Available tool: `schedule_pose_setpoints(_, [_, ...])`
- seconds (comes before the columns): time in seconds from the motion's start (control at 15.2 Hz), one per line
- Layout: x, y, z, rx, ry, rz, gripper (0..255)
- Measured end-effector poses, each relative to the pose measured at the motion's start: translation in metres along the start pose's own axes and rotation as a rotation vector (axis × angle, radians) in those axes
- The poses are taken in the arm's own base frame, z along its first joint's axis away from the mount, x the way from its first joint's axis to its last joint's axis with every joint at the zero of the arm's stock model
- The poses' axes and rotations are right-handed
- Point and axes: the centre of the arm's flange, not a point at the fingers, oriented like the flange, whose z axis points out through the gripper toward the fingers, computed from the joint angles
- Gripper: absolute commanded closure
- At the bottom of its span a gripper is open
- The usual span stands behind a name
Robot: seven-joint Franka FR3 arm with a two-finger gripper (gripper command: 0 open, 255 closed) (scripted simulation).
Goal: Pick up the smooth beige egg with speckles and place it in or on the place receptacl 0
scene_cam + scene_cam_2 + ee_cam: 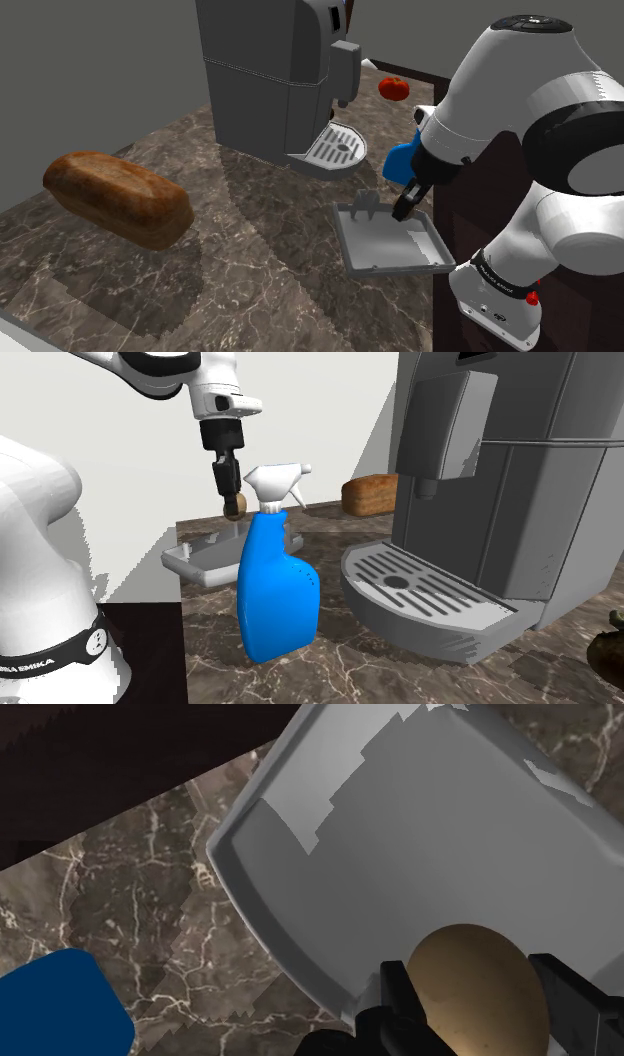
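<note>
Jaws clasping beige egg [478,989] between them, over grey tray [262,894] on marble counter [140,904]

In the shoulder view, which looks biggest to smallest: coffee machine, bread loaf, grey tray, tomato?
1. coffee machine
2. bread loaf and grey tray: roughly alike, the loaf nearer the camera, so unranked
3. tomato

Smooth tan-beige egg [478,989], faintly mottled, blunt end up, clasped on both sides by the black fingers of the end effector [473,976] and hanging clear above a shallow grey rectangular tray [385,240]. Tray flat on the marbled bench [230,250], low-rimmed, at about 4 o'clock from the shoulder view's centre. Egg toward 12 o'clock of the tray's middle there.
</note>
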Motion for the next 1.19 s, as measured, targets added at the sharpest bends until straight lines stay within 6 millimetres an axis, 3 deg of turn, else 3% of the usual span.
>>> schedule_pose_setpoints(0.46, [0.000,-0.001,0.007,0.000,0.001,0.000,255])
schedule_pose_setpoints(0.53, [0.000,-0.001,0.007,0.000,0.001,0.000,0])
schedule_pose_setpoints(0.92, [0.000,-0.001,0.007,0.000,0.001,0.000,0])
schedule_pose_setpoints(1.19, [-0.001,-0.001,-0.033,0.001,0.003,0.000,0])
